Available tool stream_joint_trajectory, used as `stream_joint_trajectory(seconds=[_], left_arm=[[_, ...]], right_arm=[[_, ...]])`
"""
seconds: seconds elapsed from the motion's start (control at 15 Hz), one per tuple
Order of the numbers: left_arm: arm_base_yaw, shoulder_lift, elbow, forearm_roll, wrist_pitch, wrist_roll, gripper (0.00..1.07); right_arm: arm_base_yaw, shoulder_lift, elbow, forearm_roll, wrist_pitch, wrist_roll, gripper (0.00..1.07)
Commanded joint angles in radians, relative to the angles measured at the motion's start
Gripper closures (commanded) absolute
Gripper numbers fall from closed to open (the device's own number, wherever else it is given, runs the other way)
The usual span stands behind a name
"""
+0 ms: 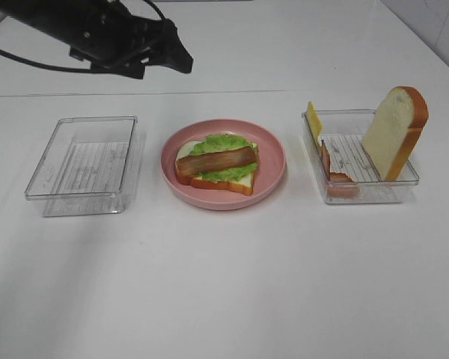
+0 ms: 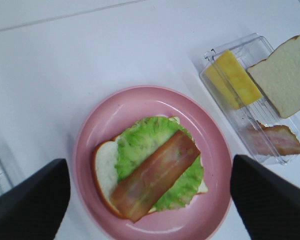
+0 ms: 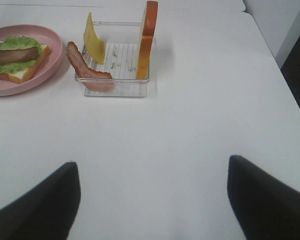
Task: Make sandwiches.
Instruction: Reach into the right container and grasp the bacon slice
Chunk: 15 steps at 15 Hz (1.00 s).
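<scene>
white table (image 1: 224, 284); both jaws wide, empty

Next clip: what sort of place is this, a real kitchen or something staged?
Probably a robot test bench, not a kitchen: a plain white table, a half-built toy sandwich on a pink plate, and a clear plastic tray holding spare toy pieces.
</scene>
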Motion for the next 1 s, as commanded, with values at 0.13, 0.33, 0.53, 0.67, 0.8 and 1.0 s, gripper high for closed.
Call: stream_joint_trajectory(seconds=[0.13, 0.33, 0.53, 0.67, 0.8, 1.0], left_arm=[[0.000, -0.274, -0.008, 0.448, 0.259, -0.364, 0.24], [0.000, -0.417, -0.003, 0.659, 0.462, -0.537, 0.24], [0.000, -0.573, 0.061, 0.733, 0.587, -0.576, 0.24], [0.000, -0.705, 0.153, 0.755, 0.650, -0.583, 0.24], [0.000, -0.947, 0.320, 0.754, 0.664, -0.584, 0.24], [0.000, -1.186, 0.443, 0.754, 0.677, -0.583, 0.24]], right_arm=[[-0.007, -0.014, 0.001, 0.001, -0.010, -0.009, 0.31], [-0.007, -0.014, 0.001, 0.001, -0.010, -0.009, 0.31], [-0.007, -0.014, 0.001, 0.001, -0.010, -0.009, 0.31], [-0.007, -0.014, 0.001, 0.001, -0.010, -0.009, 0.31], [-0.007, -0.014, 0.001, 0.001, -0.010, -0.009, 0.31], [-0.007, -0.014, 0.001, 0.001, -0.010, -0.009, 0.31]])
